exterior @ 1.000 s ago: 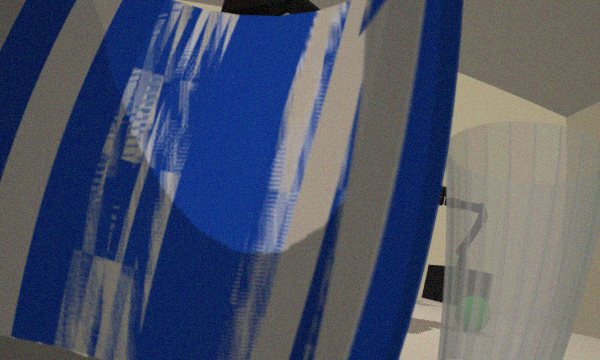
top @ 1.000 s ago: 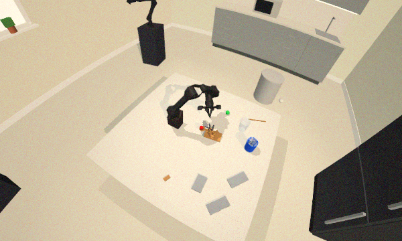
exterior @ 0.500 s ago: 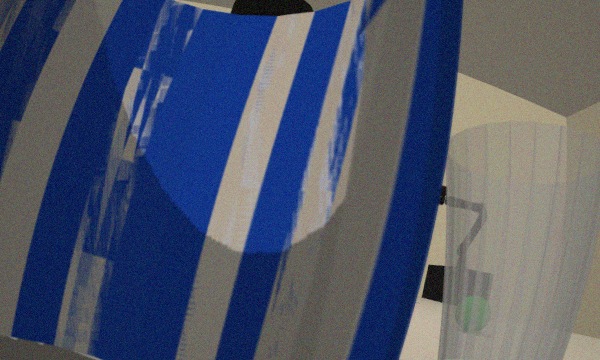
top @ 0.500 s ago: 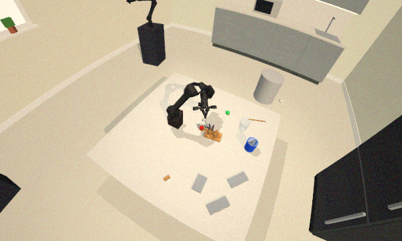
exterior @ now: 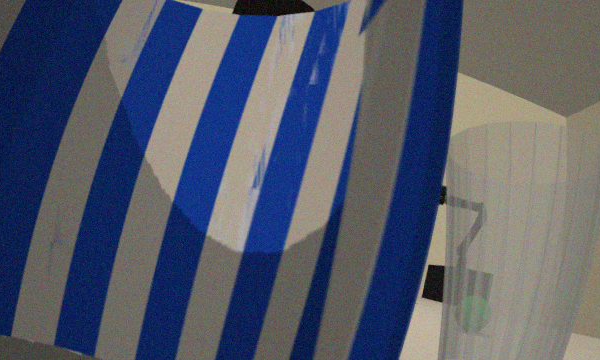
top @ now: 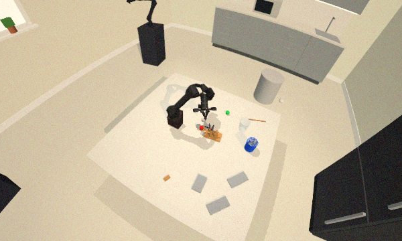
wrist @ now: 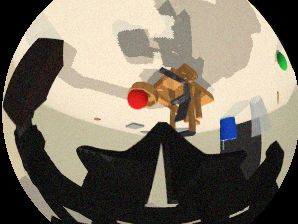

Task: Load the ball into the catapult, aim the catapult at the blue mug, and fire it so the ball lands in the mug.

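The orange wooden catapult [top: 216, 135] [wrist: 202, 96] stands near the middle of the table. The red ball [top: 201, 127] [wrist: 137, 99] sits in the round cup at the end of its arm. The blue mug [top: 250, 146] [wrist: 228, 129] stands upright to the right of the catapult in the top view; a blue-and-white striped surface, apparently the mug close up, fills much of the exterior view. My gripper [top: 206, 118] [wrist: 162, 125] is shut and empty, pointing down above the catapult near its cup end. Whether the fingertips touch the catapult cannot be told.
A clear glass [top: 244, 124] [exterior: 525, 225] [wrist: 260, 117] stands near the mug, with a thin brown stick [top: 257, 120] beside it. A green ball [top: 227, 112] [exterior: 472, 314] [wrist: 282, 61] lies behind the catapult. Several grey slabs and a small orange block [top: 167, 178] lie toward the front.
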### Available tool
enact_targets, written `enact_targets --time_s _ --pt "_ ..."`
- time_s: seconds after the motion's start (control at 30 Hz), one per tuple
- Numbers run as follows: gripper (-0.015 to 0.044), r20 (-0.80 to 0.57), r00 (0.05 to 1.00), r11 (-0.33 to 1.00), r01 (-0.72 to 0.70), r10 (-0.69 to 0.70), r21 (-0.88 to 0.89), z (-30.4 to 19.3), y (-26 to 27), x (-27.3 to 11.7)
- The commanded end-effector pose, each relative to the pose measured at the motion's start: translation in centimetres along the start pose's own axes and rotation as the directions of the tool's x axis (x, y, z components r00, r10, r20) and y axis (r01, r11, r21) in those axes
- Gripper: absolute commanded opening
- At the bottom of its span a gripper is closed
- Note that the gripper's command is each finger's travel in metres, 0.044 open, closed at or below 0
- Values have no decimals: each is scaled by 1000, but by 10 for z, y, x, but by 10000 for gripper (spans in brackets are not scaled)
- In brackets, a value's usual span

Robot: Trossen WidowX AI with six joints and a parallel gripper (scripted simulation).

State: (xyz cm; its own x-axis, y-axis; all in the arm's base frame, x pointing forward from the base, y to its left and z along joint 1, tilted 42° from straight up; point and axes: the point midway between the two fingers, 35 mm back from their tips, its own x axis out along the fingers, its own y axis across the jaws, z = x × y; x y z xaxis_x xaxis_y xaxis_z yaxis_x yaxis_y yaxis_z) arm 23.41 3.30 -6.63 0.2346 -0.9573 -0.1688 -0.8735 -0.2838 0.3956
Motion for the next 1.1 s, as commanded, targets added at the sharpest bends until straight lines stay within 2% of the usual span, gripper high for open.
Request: enact_targets --time_s 0.0,1.07 --pt "0 -4 1000 1000 2 -2 -6 4 0 5" --pt "0 -6 1000 1000 0 0 -6 41 1 44"
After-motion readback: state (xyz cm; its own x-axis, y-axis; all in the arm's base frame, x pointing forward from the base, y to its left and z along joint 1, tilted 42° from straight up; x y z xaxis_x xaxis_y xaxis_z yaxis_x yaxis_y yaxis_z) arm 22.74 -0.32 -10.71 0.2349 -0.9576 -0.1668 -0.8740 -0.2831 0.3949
